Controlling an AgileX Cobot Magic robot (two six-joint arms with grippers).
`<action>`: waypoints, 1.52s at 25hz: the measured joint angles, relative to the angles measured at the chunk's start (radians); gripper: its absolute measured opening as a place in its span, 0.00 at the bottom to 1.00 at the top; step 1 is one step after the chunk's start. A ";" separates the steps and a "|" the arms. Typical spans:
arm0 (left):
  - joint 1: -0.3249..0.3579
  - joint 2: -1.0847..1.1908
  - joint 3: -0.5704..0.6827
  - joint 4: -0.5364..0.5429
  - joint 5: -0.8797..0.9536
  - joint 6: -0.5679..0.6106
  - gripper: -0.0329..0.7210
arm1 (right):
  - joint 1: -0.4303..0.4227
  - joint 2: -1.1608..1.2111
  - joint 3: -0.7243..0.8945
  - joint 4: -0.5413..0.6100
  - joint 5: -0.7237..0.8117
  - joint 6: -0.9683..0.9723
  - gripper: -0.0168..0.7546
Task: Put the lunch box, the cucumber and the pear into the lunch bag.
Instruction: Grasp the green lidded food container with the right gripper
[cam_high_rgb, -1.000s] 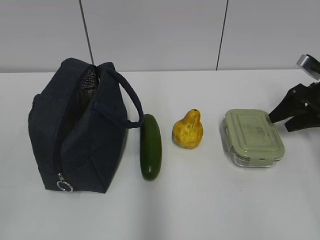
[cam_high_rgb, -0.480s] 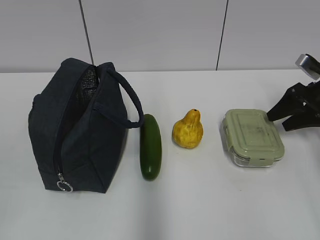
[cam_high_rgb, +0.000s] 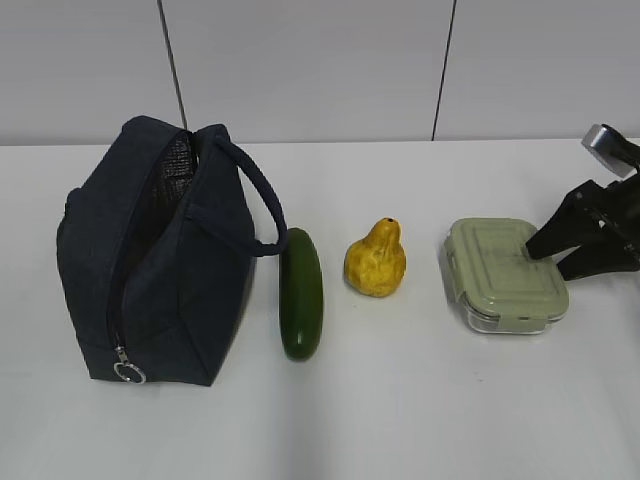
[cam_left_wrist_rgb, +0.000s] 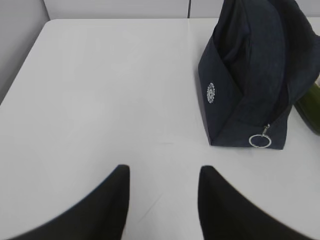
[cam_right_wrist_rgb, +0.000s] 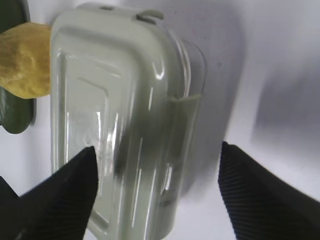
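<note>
The lunch box (cam_high_rgb: 505, 275) with its sage-green lid sits on the white table at the right. My right gripper (cam_high_rgb: 546, 263) hangs open at its right end. In the right wrist view the right gripper (cam_right_wrist_rgb: 157, 148) has one finger over the lid of the lunch box (cam_right_wrist_rgb: 120, 100) and the other over bare table. The yellow pear (cam_high_rgb: 376, 260) stands mid-table, with the dark green cucumber (cam_high_rgb: 302, 293) to its left. The navy lunch bag (cam_high_rgb: 150, 260) stands at the left, its zipper open. My left gripper (cam_left_wrist_rgb: 164, 168) is open over bare table, short of the lunch bag (cam_left_wrist_rgb: 250, 75).
The bag's ring pull (cam_high_rgb: 128, 374) hangs at its near bottom corner, and one handle (cam_high_rgb: 258, 195) loops toward the cucumber. A grey panelled wall (cam_high_rgb: 320, 70) closes the back of the table. Bare table (cam_left_wrist_rgb: 100, 90) lies left of the bag.
My right gripper has moved left, from beside the lunch box to over its right end. Nothing else has moved.
</note>
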 joint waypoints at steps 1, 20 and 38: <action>0.000 0.000 0.000 0.000 0.000 0.000 0.41 | 0.000 0.000 0.006 0.000 0.000 0.000 0.78; 0.000 0.000 0.000 0.000 0.000 0.000 0.41 | 0.000 0.000 0.077 0.089 -0.006 -0.092 0.78; 0.000 0.000 0.000 0.000 0.000 0.000 0.41 | 0.000 0.000 0.077 0.087 -0.029 -0.094 0.78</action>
